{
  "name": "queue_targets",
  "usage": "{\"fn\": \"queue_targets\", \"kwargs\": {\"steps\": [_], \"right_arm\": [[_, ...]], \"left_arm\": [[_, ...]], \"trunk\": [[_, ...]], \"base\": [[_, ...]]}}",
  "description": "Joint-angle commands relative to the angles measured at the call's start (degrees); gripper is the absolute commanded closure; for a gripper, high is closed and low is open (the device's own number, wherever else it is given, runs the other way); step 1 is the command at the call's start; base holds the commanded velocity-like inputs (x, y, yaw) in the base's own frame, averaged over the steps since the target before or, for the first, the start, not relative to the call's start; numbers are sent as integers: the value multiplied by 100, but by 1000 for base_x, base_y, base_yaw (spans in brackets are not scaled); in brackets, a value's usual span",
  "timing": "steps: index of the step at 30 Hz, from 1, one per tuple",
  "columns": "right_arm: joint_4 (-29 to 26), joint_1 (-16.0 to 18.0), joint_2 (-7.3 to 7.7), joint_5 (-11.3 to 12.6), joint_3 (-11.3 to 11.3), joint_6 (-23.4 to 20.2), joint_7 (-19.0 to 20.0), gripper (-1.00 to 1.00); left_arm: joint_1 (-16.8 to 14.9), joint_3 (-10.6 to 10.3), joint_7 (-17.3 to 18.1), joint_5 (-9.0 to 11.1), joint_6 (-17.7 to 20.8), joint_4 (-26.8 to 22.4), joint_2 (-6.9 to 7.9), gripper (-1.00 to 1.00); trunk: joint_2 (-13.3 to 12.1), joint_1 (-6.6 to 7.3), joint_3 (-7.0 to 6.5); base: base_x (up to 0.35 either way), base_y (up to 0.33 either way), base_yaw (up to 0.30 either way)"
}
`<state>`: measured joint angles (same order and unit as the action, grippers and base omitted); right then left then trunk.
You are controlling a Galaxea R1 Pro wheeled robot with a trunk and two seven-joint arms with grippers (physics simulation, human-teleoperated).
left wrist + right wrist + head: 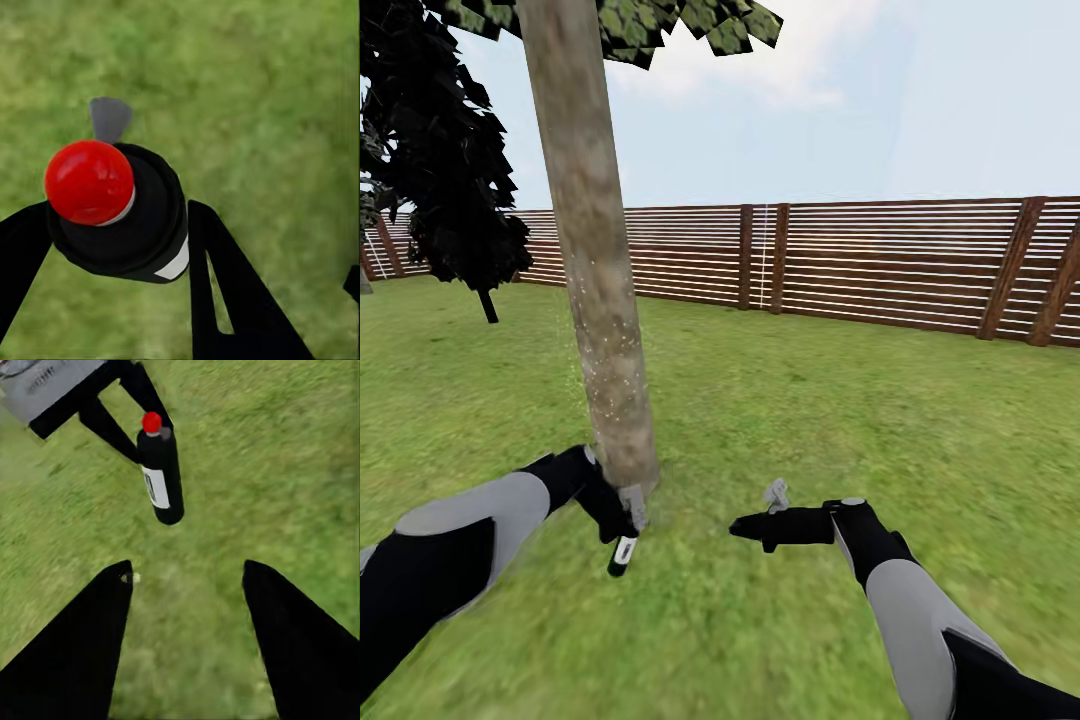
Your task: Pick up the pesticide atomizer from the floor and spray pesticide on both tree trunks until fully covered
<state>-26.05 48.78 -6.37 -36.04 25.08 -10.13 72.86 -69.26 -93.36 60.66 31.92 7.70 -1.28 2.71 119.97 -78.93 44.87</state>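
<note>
Head view: left gripper (622, 520) down low beside the base of the tree trunk (592, 250), clamped on the pesticide atomizer (622, 553), bottle hanging below the fingers with its free end toward the grass. Pale speckles dot the lower trunk, could be spray already landed, hard to be sure. Upper trunk looks bare of them. Leafy canopy (660, 25) sits at the top edge; a dark column-shaped tree (445, 150) stands further back near the slatted wooden fence (880, 260). Lawn (810, 400) all around.

Left wrist view: atomizer (124, 217) sits between the two dark fingers (225, 285), red cap (90, 182) facing the camera, white label edge visible.

Right wrist view: right gripper (187, 622) has its fingers spread apart, nothing between them, aimed at the atomizer (160, 472) held by the other arm. In the head view the right gripper (750, 527) hovers over grass, well clear of the trunk.

Judgement: spraying the first trunk, partway. To do it well, keep the nozzle end pointed at the bark, not the grass, sweep upward and round the trunk so the unspeckled parts get covered. Keep the grip firm; bottle is slim and could twist. Second tree not yet done.
</note>
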Motion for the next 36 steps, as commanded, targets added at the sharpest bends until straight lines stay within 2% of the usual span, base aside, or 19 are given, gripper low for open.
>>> {"fn": "queue_targets", "kwargs": {"steps": [1,2,4,5,6,8,9,10,12,13,14,15,16,18,20,22,25,27,36], "right_arm": [[7,0,3,-5,1,19,-5,-100],[12,0,3,-6,7,33,-7,-100],[60,-12,4,-7,17,71,-52,-100],[177,-27,4,-8,32,138,-70,-100],[351,-48,19,-4,54,261,-95,-100],[549,-84,51,4,81,408,-404,-100],[579,-90,73,7,87,437,-779,-100],[590,-92,137,8,89,449,-1099,-100],[608,-102,433,14,113,467,-2062,-100],[621,-236,699,53,344,597,-2730,-100],[632,-349,852,92,530,765,-3019,-100],[654,-566,1069,129,882,1015,-3408,-100],[667,-733,1190,148,1146,1152,-3754,-100],[688,-1099,1299,167,1374,1257,-4755,-100],[983,-1299,1327,176,1435,1288,-5845,-100],[1630,-1420,1337,183,1450,1377,-6439,-100],[1957,-1649,1288,172,1445,1735,-6637,-100],[1993,-1675,1272,163,1435,1782,-6654,-100],[2025,-1687,1252,159,1430,1804,-6662,-100]], "left_arm": [[3,207,-154,77,-33,0,241,100],[15,230,-273,180,-91,2,378,100],[36,405,-698,693,-206,4,492,100],[44,546,-1056,1191,-237,4,549,100],[71,650,-1419,1796,-253,9,619,100],[420,736,-1988,3020,-266,11,715,100],[685,751,-2232,3528,-313,11,737,100],[863,756,-2431,3807,-409,12,756,100],[1489,764,-3224,4535,-909,13,782,100],[1974,765,-3837,5207,-1248,12,781,100],[2171,766,-4090,5552,-1408,9,774,100],[2435,766,-4382,6043,-1625,3,757,100],[2648,766,-4556,6353,-1747,4,748,100],[3036,766,-4817,6611,-1848,5,742,100],[3330,766,-5215,6691,-1955,5,740,100],[3487,773,-5619,6931,-2034,5,739,100],[3714,769,-5793,7683,-2059,5,739,100],[3776,767,-5811,7852,-2061,5,739,100],[3814,766,-5820,7930,-2062,-4,731,100]], "trunk": [[0,0,0],[0,0,0],[0,0,0],[0,0,0],[0,0,0],[0,0,0],[0,0,0],[0,0,0],[0,0,0],[0,0,0],[0,0,0],[0,0,0],[0,0,0],[0,0,0],[0,0,0],[0,0,0],[0,0,0],[0,0,0],[0,0,0]], "base": [[0,0,0],[0,0,0],[0,0,0],[0,0,0],[0,0,0],[0,0,0],[0,0,0],[0,0,0],[0,0,0],[0,0,0],[0,0,0],[0,0,0],[0,0,0],[0,0,0],[0,0,0],[0,0,0],[0,0,0],[0,0,0],[0,0,0]]}}
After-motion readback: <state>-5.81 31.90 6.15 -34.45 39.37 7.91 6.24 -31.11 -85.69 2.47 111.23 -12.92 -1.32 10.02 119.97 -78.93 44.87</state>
